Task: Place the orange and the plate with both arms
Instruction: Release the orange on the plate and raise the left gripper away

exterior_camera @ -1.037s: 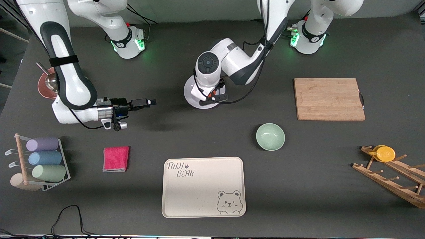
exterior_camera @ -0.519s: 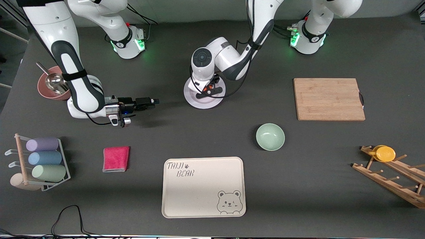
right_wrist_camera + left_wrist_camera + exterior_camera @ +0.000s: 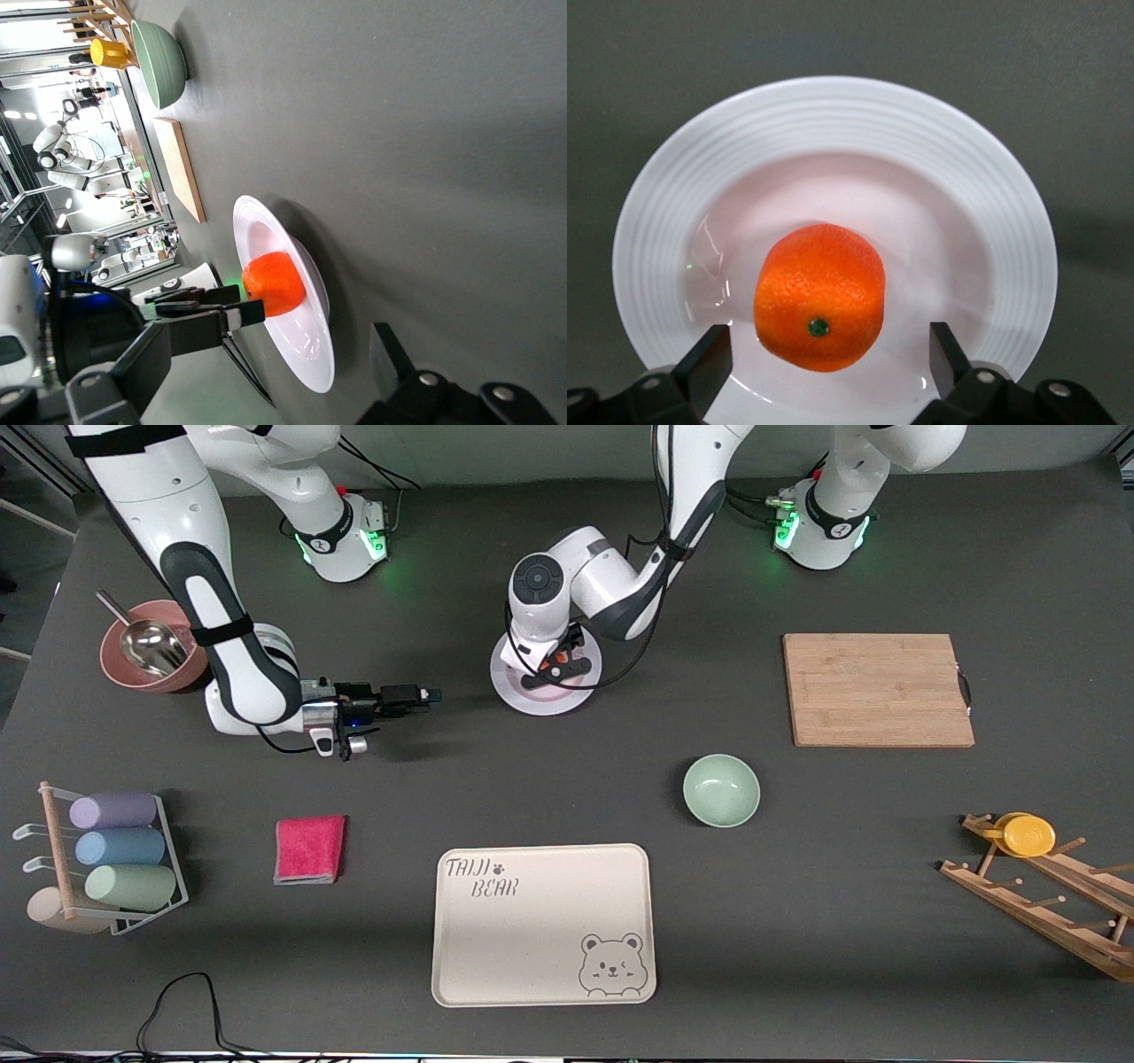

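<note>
The white plate [image 3: 532, 700] lies on the table between the two arms' bases. The orange [image 3: 561, 659] rests on it. In the left wrist view the orange [image 3: 819, 297] sits in the plate's well [image 3: 833, 115]. My left gripper [image 3: 556, 669] hangs just over the plate, open, one fingertip on each side of the orange [image 3: 826, 354], apart from it. My right gripper [image 3: 430, 693] lies level and low over the table, beside the plate's rim toward the right arm's end, open and empty. The right wrist view shows the plate [image 3: 310, 345] and orange [image 3: 273, 283] edge-on.
A green bowl [image 3: 721, 789] and a beige bear tray [image 3: 542, 926] lie nearer the camera. A wooden cutting board [image 3: 877, 689] and a rack with a yellow cup [image 3: 1028, 835] are at the left arm's end. A red cloth [image 3: 309, 849], cup rack [image 3: 111, 859] and pink bowl [image 3: 151, 657] are at the right arm's end.
My right gripper has moved along the table toward the plate's rim. My left gripper has moved across and down over the plate, opening wider.
</note>
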Tool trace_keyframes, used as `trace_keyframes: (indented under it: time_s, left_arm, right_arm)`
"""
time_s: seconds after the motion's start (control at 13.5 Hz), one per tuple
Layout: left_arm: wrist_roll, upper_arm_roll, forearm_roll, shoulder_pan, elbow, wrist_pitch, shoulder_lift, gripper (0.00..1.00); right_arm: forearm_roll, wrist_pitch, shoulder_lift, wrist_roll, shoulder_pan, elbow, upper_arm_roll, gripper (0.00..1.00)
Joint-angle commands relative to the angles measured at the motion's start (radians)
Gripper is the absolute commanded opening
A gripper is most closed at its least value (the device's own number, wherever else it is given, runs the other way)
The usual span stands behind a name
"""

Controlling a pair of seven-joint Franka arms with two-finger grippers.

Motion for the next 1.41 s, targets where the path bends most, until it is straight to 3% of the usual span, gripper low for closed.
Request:
trace_keyframes:
  time_s: [0.0, 0.22, 0.67, 1.11, 1.33]
  left_arm:
    - [-0.017, 0.016, -0.010, 0.002, -0.006, -0.027, -0.051, 0.99]
    - [-0.014, 0.017, 0.005, 0.112, 0.007, -0.097, -0.145, 0.99]
    - [0.316, 0.027, 0.086, 0.452, 0.271, -0.586, -0.223, 0.99]
    - [0.714, 0.030, 0.157, 0.751, 0.258, -0.718, -0.343, 1.00]
    - [0.924, 0.076, 0.181, 0.859, 0.248, -0.786, -0.392, 1.00]
  right_arm:
    - [0.059, 0.053, -0.018, -0.032, -0.004, -0.035, 0.036, 1.00]
    - [0.180, 0.137, -0.018, -0.078, -0.007, -0.064, 0.125, 1.00]
    - [0.238, 0.165, 0.025, -0.127, -0.007, -0.070, 0.179, 1.00]
    - [0.281, 0.166, 0.098, -0.210, -0.008, -0.070, 0.214, 1.00]
    - [0.315, 0.170, 0.103, -0.214, -0.008, -0.070, 0.236, 1.00]
